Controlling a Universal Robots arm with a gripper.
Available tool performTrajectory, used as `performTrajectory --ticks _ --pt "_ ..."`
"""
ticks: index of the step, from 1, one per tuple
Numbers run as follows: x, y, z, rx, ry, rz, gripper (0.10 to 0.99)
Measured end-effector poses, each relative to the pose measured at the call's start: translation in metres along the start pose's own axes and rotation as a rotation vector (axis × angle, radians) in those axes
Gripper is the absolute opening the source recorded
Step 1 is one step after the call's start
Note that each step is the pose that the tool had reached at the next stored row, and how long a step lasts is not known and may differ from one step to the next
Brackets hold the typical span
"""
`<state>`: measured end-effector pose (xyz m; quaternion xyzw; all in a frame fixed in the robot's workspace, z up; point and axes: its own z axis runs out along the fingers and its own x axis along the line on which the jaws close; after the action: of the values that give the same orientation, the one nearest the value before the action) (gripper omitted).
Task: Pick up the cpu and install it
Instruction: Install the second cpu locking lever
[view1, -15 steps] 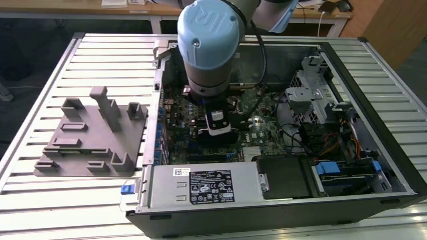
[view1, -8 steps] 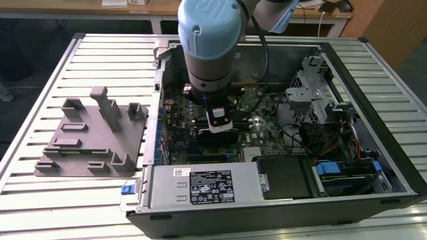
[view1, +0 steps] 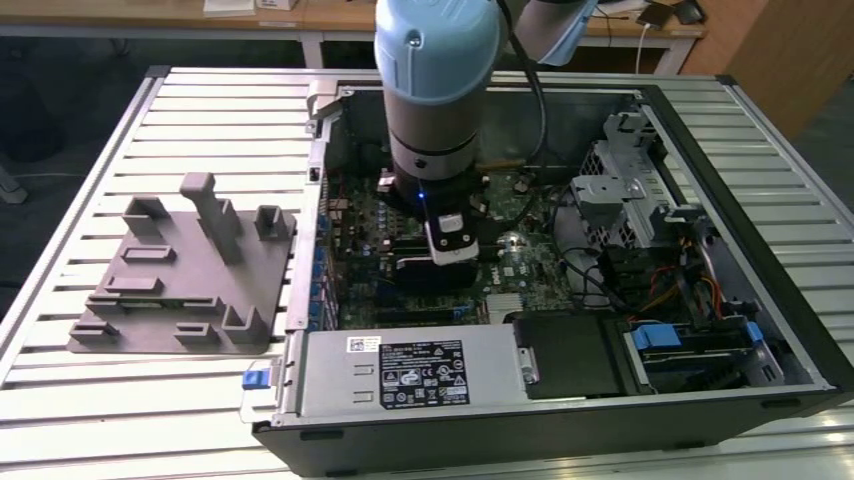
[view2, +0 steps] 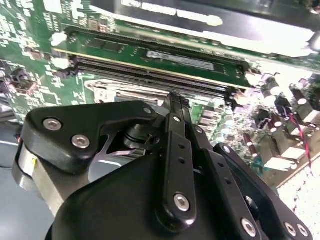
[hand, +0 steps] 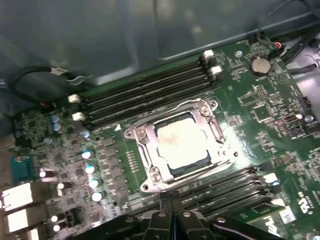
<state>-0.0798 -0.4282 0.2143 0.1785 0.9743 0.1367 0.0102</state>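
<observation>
A: How is the tool (hand: 171, 196) seen to stand?

B: In both wrist views its fingertips are pressed together with nothing pinched between them. It is held inside the open computer case (view1: 747, 300), low over the motherboard (hand: 260, 105).

A: And where is the cpu (hand: 181, 143) found?

B: In the first wrist view it is seen lying flat in the socket (hand: 176, 145), framed by the metal bracket, just beyond the tool's tips. The memory slots (hand: 145, 95) run along either side of it.

A: Which step is judged to be in hand?

B: The placing looks done; the chip appears released and seated. A retreat without brushing the socket frame would be called for. The grey fixture block (view1: 187, 275) is left on the worktop (view1: 80, 400), well apart.
</observation>
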Motion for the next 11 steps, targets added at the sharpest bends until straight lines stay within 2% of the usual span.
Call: performTrajectory --ticks 4,8,11 --pt "-0.0034 0.0062 0.0017 0.012 -0.0027 0.000 0.106" --pt "-0.0050 0.0153 0.0043 0.026 -0.0047 -0.001 0.106" --pt "-0.0059 0.0219 0.0062 0.041 -0.0081 -0.001 0.106"
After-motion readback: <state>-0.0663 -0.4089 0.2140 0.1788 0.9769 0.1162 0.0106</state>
